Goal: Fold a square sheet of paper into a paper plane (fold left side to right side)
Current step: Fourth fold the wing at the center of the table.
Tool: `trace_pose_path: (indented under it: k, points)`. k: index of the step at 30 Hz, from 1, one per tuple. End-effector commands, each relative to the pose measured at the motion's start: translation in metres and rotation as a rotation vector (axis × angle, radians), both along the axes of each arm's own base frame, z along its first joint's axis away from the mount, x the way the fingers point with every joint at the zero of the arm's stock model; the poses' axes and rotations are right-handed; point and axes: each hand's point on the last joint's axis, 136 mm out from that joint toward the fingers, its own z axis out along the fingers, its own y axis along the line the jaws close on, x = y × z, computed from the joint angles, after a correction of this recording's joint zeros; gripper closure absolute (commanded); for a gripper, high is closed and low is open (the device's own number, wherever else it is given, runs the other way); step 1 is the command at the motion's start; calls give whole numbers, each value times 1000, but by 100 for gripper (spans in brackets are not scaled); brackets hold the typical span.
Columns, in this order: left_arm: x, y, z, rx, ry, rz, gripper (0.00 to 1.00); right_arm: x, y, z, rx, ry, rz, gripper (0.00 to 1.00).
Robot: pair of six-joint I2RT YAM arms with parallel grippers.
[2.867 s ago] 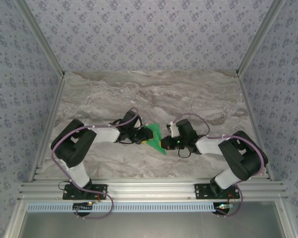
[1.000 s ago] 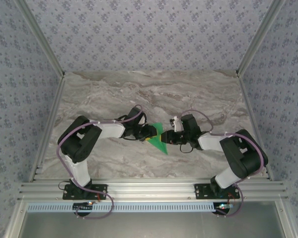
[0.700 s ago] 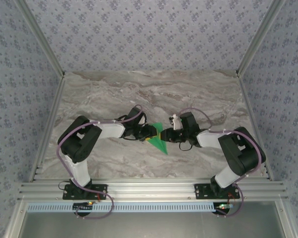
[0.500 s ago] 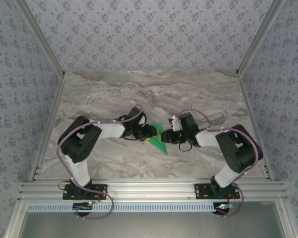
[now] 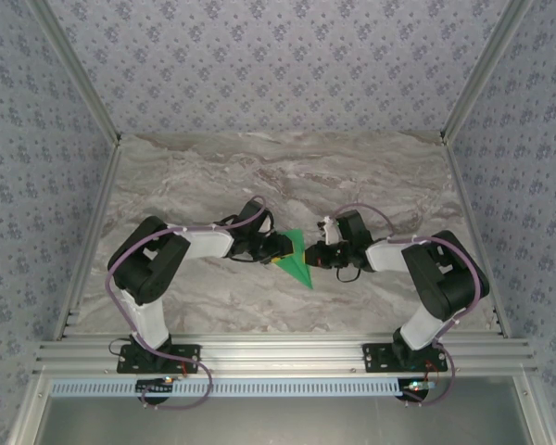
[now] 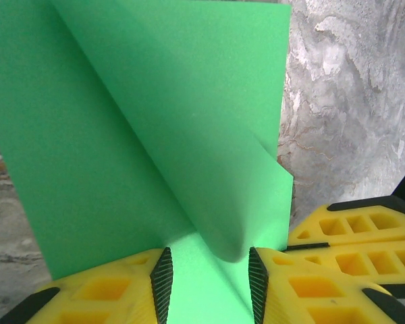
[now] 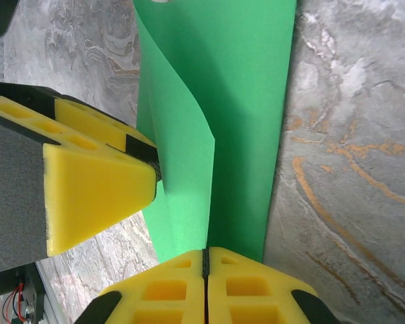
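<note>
As you read the table [image 5: 259,306] from its near edge outward, the work sits at mid-depth, and the step in hand catalogues as follows. Right gripper [image 7: 204,266]: fingertips closed flush together, a raised edge of the square sheet of paper [image 7: 243,135] running into their seam; judge it pinched. Left gripper [image 6: 206,283]: jaws partly apart, a rounded fold of the green sheet lying in the gap, pads not pressed together. Sheet, position: between the two grippers, already creased into a narrow wedge whose point aims toward the near right. Step, as a judgement: a mid-course fold, one flap nipped on the right while the left end is straddled. Next move, as a judgement: you carry the pinched flap across until edge meets edge, slowly, since paper this thin buckles or tears under a sideways tug, and you want the left fingers bearing down on the body before any crease is pressed. Hard to make out: whether the left pads touch the fold at all; how many layers the right fingertips hold; whether the wedge lies flat on the marble or hangs just off it. Cut off: the sheet's far left corner in the left wrist view; from above, both ends of the sheet beneath the grippers. Farthest: marble running to the patterned back wall [image 5: 278,65].
</note>
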Motion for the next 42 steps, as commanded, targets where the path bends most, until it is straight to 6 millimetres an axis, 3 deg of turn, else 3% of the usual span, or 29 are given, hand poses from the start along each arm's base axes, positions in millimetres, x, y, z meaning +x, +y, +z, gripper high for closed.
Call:
trace_pose_path:
  k: [1, 31, 42]
  points:
    - [-6, 9, -17, 77, 17, -7, 62, 7, -4, -2, -28, -9, -5, 95]
    - [-8, 11, -16, 77, 15, -9, 62, -8, -16, -28, -122, 50, -14, 95]
    - [-5, 9, 1, 55, -20, -20, 62, -21, -20, -48, -192, 106, -8, 95]
